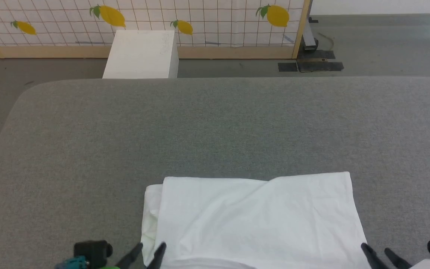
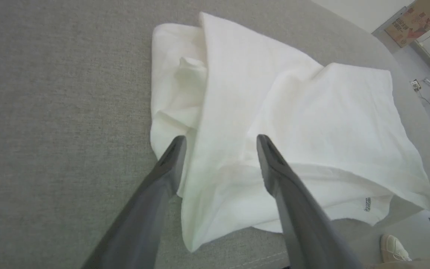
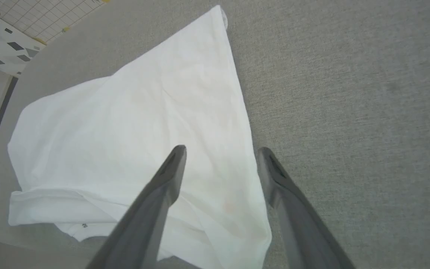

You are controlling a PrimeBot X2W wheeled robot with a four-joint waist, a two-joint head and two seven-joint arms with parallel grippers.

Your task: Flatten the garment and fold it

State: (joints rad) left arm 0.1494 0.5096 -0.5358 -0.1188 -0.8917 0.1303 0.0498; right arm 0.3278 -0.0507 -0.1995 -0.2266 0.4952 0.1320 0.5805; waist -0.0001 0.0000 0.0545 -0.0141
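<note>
The garment [image 1: 256, 216] lies folded into a rough white rectangle at the near edge of the grey padded table [image 1: 215, 130]. A bunched layer sticks out along its left side [image 2: 174, 93]. My left gripper [image 1: 150, 252] hovers open over the garment's near left corner [image 2: 220, 149], nothing between its fingers. My right gripper [image 1: 377, 251] stands open over the near right corner [image 3: 220, 160], one finger above the fabric [image 3: 144, 130] and the other above the bare table. A small dark mark shows on the lower layer's hem [image 2: 367, 203].
A white box [image 1: 140, 54] stands on the floor beyond the table, before a lemon-patterned screen [image 1: 200, 18]. A person's shoe [image 2: 392, 248] shows on the floor by the table's near edge. Bare grey table stretches beyond and to both sides of the garment.
</note>
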